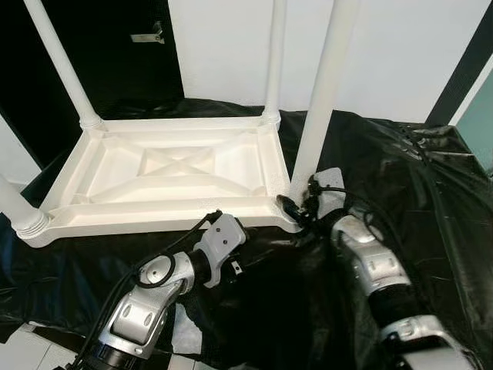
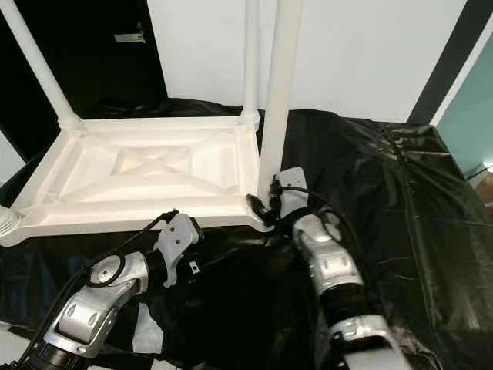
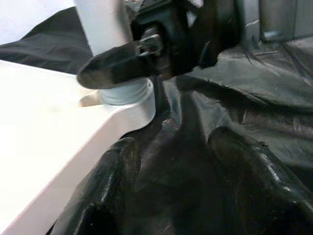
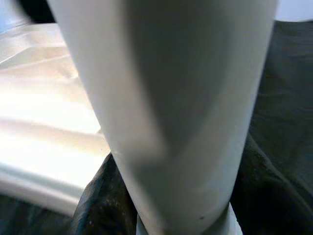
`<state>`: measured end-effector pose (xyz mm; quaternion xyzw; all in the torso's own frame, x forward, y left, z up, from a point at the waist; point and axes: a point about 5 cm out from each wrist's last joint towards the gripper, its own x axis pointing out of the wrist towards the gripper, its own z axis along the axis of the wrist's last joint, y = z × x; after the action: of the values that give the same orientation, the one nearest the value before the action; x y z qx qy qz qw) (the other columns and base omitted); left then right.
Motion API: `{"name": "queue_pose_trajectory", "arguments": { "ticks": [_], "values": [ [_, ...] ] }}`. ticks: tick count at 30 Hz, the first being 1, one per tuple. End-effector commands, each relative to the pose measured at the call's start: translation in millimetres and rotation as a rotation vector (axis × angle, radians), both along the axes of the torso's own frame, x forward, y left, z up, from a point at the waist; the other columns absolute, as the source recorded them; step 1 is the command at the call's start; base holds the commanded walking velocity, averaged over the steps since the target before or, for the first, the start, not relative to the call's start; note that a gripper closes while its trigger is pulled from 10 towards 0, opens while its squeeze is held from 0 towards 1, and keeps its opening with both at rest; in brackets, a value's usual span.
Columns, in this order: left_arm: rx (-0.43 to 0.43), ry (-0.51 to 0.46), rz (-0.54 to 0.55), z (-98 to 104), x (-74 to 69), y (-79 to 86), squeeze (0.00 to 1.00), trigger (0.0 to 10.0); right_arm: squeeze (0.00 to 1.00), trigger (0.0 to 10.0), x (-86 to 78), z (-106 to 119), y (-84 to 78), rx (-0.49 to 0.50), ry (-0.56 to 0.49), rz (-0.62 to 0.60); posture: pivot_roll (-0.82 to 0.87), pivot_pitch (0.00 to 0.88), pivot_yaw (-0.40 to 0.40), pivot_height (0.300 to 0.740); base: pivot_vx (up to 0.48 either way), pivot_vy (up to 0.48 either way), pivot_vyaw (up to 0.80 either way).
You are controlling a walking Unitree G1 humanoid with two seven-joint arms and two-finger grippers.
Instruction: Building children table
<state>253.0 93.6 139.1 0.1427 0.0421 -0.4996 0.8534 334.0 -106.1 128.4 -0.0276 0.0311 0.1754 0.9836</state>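
— Two tools in play, so which one has the work?

— My right tool (image 1: 299,206). It sits at the foot of the near-right leg (image 1: 322,100), low down where the leg meets the corner socket (image 3: 128,96). In the left wrist view one black finger (image 3: 117,66) lies against the leg just above the threaded collar. I read it as clenched on that leg.

— And the left?

— My left tool (image 3: 183,176) is released, fingers spread, holding nothing. It hangs over the black sheet (image 1: 431,200) just beside the near edge of the tabletop (image 1: 166,173), pointed at the same corner.

— Where is the table itself?

— The tabletop lies upside down on the black sheet, ribbed underside up. White legs stand at the other corners: the far-left leg (image 1: 60,62), the far-right leg (image 1: 274,58), and a near-left one (image 1: 17,208) at the frame edge.

— So what step is this?

— I judge it the seating of the last leg, the near-right one. The collar looks close to the socket, but I cannot tell if it is fully home.

— Next move?

— Probably turning or pressing the leg down, kept upright. My left tool may need to brace the tabletop so it does not slide on the slick sheet.
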Motion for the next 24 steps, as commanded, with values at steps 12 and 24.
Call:
{"name": "queue_pose_trajectory", "arguments": {
  "ticks": [12, 24],
  "values": [
    [0.007, -0.004, 0.026, -2.2, -0.9, -0.9, 0.0, 10.0, 0.0, 10.0, -11.0, 5.4, 22.3, 0.112, 0.007, -0.185, 0.04, 0.0, -0.057, 0.74, 0.0, 0.0, 0.0],
    [0.001, -0.002, 0.033, -2.6, -2.6, -3.5, 0.0, 10.0, 1.0, 10.0, -17.6, 7.5, -9.6, 0.097, -0.046, -0.132, 0.03, 0.0, -0.06, 0.74, 0.0, 0.0, 0.0]
  ]
}}
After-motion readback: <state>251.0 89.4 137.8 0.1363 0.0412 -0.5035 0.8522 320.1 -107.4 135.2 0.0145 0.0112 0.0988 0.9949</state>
